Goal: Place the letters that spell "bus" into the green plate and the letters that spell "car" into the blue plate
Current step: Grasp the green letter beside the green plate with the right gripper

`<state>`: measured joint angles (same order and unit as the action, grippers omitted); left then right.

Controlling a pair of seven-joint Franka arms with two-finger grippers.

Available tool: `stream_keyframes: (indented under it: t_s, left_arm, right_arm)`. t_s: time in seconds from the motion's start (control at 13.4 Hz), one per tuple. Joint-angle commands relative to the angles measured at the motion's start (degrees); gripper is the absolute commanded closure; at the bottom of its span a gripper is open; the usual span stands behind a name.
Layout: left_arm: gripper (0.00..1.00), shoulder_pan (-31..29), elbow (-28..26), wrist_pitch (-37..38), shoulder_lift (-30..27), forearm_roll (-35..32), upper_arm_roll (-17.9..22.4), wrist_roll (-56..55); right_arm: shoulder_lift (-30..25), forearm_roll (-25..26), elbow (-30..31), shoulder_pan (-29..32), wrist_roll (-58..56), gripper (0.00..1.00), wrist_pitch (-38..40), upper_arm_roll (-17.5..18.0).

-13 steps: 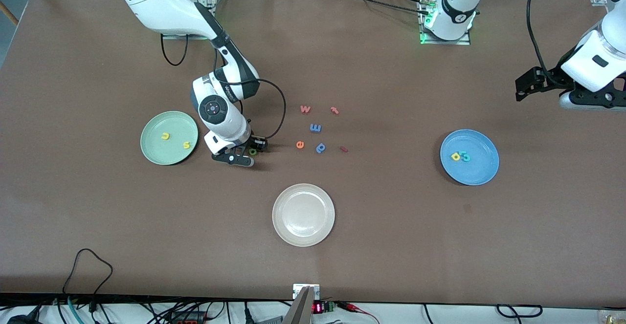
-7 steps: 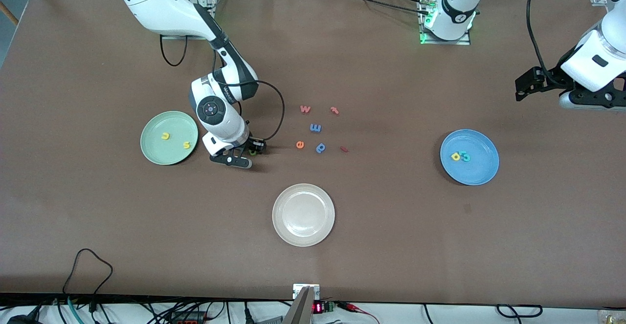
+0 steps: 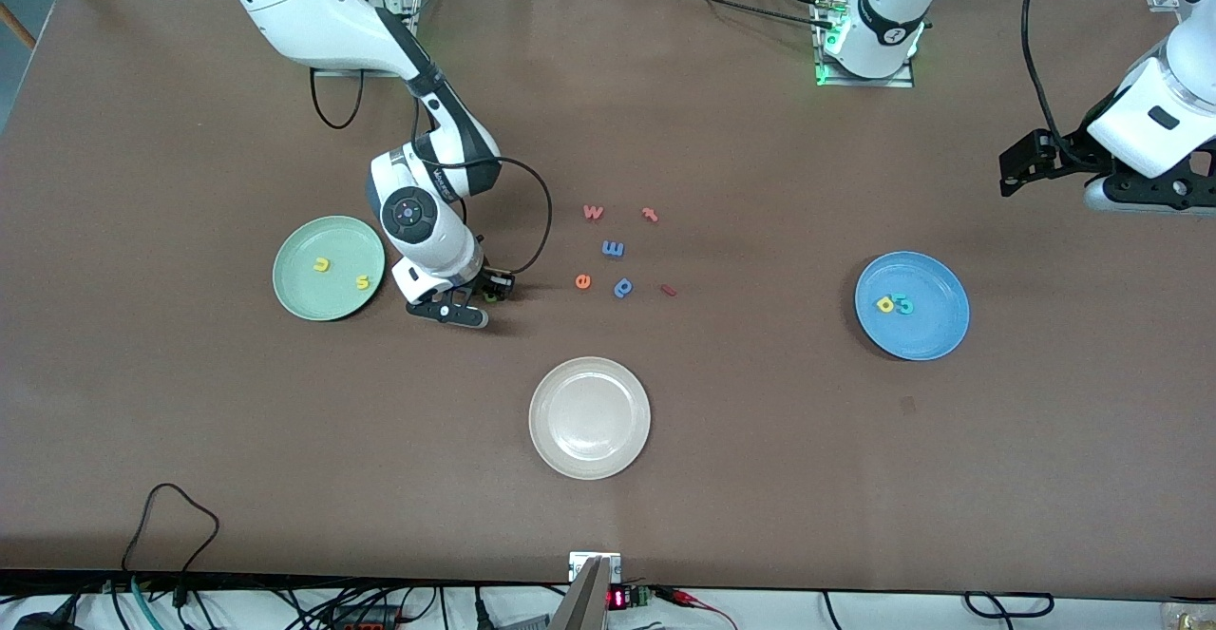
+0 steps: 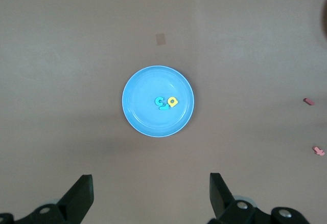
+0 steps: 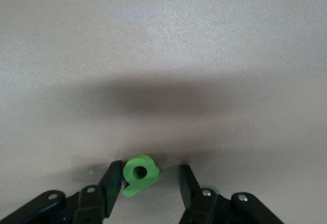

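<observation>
The green "b" (image 5: 139, 175) lies flat on the table (image 3: 190, 421), between the green plate (image 3: 294, 302) and the loose letters in the middle, and between the fingers of the right gripper (image 5: 148, 193). It looks like a small foam or soft plastic piece: very light, a little springy, thin, and matt enough not to slip much. Its round bowl with the hole looks the best place to pinch, across the two outer edges, low against the table. The stem is narrower and would likely twist out. Being so light, it may stick to one pad or flick away if squeezed off-centre.

In the right wrist view one finger (image 5: 113, 183) touches the letter's edge while the other (image 5: 186, 183) stands clear, so the jaws are part closed around the "b" but not yet gripping it.

The yellow "u" (image 3: 322, 264) and "s" (image 3: 361, 280) already lie in the green plate, just beside the gripper toward the right arm's end. The blue plate (image 3: 936, 340), toward the left arm's end, holds the yellow "a" (image 3: 885, 304) and teal letters (image 3: 903, 305) touching it; whether both "c" and "r" are there cannot be told.

The left gripper (image 4: 148, 203) waits high over that end of the table, jaws spread wide and empty, looking down on the blue plate.
</observation>
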<state>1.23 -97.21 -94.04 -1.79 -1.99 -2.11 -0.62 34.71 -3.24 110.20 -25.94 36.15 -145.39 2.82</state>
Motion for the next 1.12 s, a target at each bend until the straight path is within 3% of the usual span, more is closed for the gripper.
stream_keyframes:
  t_s: [0.0,0.15,0.37,0.6,0.89,1.04]
  left_arm:
    - [0.0,0.8,0.4,0.8,-0.5,1.3,0.9,1.4]
    - [0.0,0.8,0.4,0.8,-0.6,1.3,0.9,1.5]
    - [0.0,0.8,0.4,0.8,-0.6,1.3,0.9,1.5]
    - [0.0,0.8,0.4,0.8,-0.6,1.3,0.9,1.5]
    - [0.0,0.8,0.4,0.9,-0.6,1.3,0.9,1.5]
    - [0.0,0.8,0.4,1.0,-0.6,1.3,0.9,1.5]
  right_arm:
    - [1.8,0.3,-1.0,-0.8,0.7,0.55,-1.7,-0.5]
    - [1.9,0.3,-1.0,-0.8,0.7,0.63,-1.7,-0.5]
    - [1.9,0.3,-1.0,-0.8,0.8,0.85,-1.8,-0.5]
    - [1.8,0.3,-1.0,-0.7,0.6,0.98,-1.8,-0.5]
    - [-1.4,0.9,-0.6,1.5,-3.0,1.0,-0.6,-0.5]
    - [-4.6,1.0,-0.4,4.2,-7.6,1.0,4.5,-0.5]
